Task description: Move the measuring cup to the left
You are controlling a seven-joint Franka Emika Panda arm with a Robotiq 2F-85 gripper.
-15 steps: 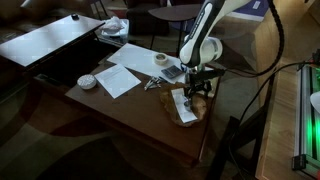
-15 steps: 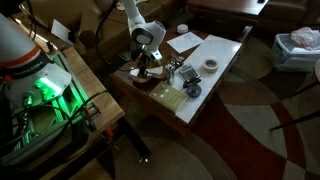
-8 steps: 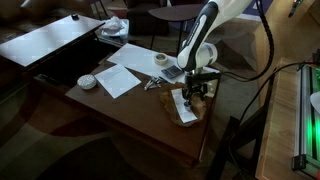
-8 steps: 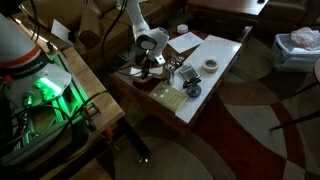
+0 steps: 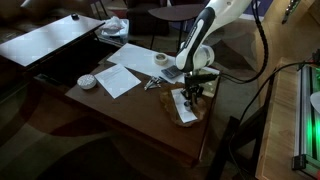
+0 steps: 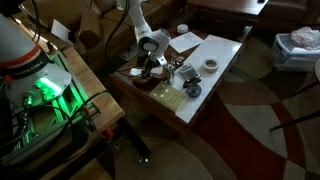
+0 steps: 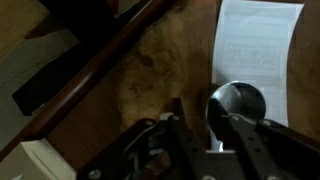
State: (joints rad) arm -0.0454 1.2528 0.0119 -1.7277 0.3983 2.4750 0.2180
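Note:
In the wrist view the measuring cup [image 7: 238,102], a small shiny grey bowl, rests on a white printed sheet [image 7: 258,40]. Its near wall is between my fingers. My gripper [image 7: 208,126] straddles that wall with the jaws drawn in. A dark gap still shows between the left finger [image 7: 178,124] and the wall. In both exterior views the gripper [image 5: 193,92] [image 6: 149,70] is down at the table near its edge, and it hides much of the cup.
A white round dish [image 5: 88,81], a large paper sheet [image 5: 123,78] and a pale tape roll [image 5: 161,60] lie further along the wooden table [image 5: 140,120]. Small dark items [image 6: 186,78] sit close to the gripper. A brown mat [image 5: 186,115] lies under the printed sheet.
The gripper has sunk slightly toward the table and its jaws have narrowed around the cup's wall. Nothing else has moved.

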